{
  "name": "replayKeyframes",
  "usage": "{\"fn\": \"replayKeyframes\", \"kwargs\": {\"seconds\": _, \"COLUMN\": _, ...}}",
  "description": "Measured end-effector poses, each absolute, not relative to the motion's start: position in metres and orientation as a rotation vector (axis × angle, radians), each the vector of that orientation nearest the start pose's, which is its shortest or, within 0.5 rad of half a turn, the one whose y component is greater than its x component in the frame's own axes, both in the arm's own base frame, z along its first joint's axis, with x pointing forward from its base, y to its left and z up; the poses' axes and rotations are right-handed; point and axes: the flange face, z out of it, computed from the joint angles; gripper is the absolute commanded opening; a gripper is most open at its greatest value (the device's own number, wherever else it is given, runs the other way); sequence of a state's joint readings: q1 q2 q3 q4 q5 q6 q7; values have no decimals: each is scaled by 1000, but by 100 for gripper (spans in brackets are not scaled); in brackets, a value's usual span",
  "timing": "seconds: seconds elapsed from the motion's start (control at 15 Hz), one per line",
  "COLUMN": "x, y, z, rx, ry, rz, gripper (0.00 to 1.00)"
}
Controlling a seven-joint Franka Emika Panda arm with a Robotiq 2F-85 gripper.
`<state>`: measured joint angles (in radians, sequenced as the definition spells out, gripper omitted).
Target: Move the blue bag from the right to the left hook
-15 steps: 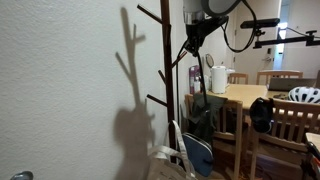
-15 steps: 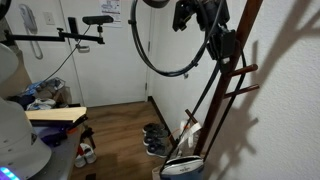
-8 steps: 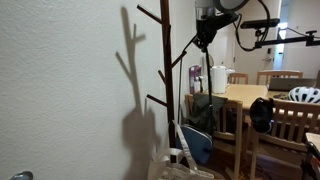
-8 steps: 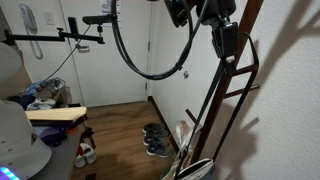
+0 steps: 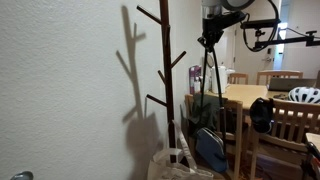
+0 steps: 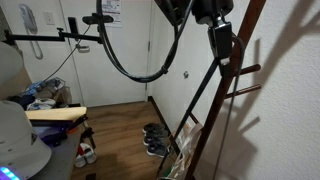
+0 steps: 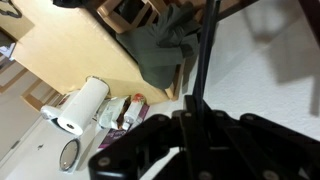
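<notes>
The blue bag [image 5: 209,148] hangs low beside the brown coat rack [image 5: 165,80] on long thin dark straps [image 5: 207,85]. My gripper [image 5: 210,40] is shut on the top of those straps, level with the rack's upper hooks and off to the side of the trunk. In an exterior view the gripper [image 6: 223,45] is next to the slanted rack [image 6: 228,95], and the straps [image 6: 200,110] run down to the picture's bottom edge. In the wrist view the straps [image 7: 204,55] run from the jaws [image 7: 195,125] out of the picture.
A cream-white tote bag [image 5: 172,162] lies at the rack's foot. A wooden table [image 5: 245,95] with chairs, a white paper towel roll and a helmet [image 5: 305,95] stands close behind. Shoes [image 6: 153,140] lie on the floor. The wall is right beside the rack.
My gripper has moved sideways away from the rack's trunk with the straps in it. The blue bag has swung out with it, off the rack's foot.
</notes>
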<state>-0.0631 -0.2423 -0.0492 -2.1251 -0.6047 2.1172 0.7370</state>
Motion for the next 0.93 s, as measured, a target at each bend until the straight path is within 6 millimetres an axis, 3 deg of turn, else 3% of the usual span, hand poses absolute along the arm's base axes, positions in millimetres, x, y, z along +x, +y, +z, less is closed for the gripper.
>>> {"fn": "replayKeyframes", "kwargs": {"seconds": 0.2, "x": 503, "y": -58, "z": 520, "rx": -3450, "ry": 851, "rz": -465, "gripper": 3}}
{"fn": "replayKeyframes", "kwargs": {"seconds": 0.47, "x": 507, "y": 12, "z": 470, "rx": -3550, "ry": 570, "rz": -190, "gripper": 3}}
{"fn": "replayKeyframes", "kwargs": {"seconds": 0.6, "x": 502, "y": 47, "z": 454, "rx": -3593, "ry": 405, "rz": -68, "gripper": 3}}
{"fn": "replayKeyframes", "kwargs": {"seconds": 0.73, "x": 494, "y": 73, "z": 449, "rx": -3636, "ry": 233, "rz": 32, "gripper": 3}}
{"fn": "replayKeyframes", "kwargs": {"seconds": 0.93, "x": 483, "y": 99, "z": 456, "rx": -3682, "ry": -9, "rz": 158, "gripper": 3}}
